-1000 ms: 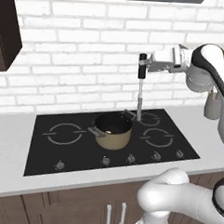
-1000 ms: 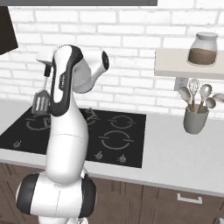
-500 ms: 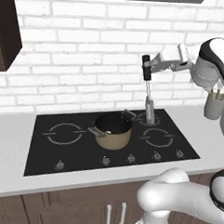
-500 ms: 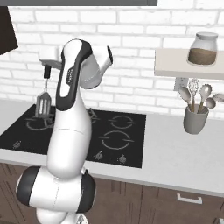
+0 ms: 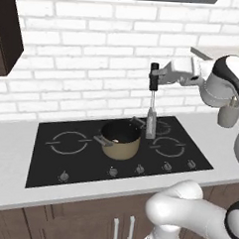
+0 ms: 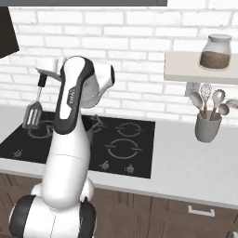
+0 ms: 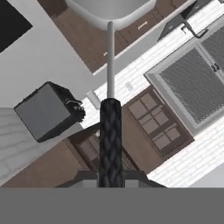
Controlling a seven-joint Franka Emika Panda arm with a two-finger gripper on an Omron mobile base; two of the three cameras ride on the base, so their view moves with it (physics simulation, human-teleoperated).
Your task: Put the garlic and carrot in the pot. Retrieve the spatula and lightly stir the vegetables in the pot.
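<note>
The tan-gold pot [image 5: 119, 141] stands on the middle of the black cooktop [image 5: 64, 161]. A faint pale spot, perhaps the garlic [image 5: 118, 139], shows in its dark inside; I cannot make out the carrot. My gripper [image 5: 154, 73] is shut on the black grip of the spatula [image 5: 150, 120], which hangs straight down with its slotted head just right of the pot's rim. From the right base, the spatula [image 6: 31, 116] dangles below the gripper [image 6: 42, 76] and my arm hides most of the pot. The hand view looks along the spatula [image 7: 110, 131].
A grey holder with spoons and a whisk [image 6: 207, 125] stands on the counter at the right, under a shelf [image 6: 195, 69] carrying a jar [image 6: 216, 51]. A dark wall cabinet [image 5: 8, 31] hangs at the upper left. Knobs line the cooktop's front edge.
The gripper has come down a little with the spatula, which now hangs straight again, closer to the pot's rim. The pot has not moved.
</note>
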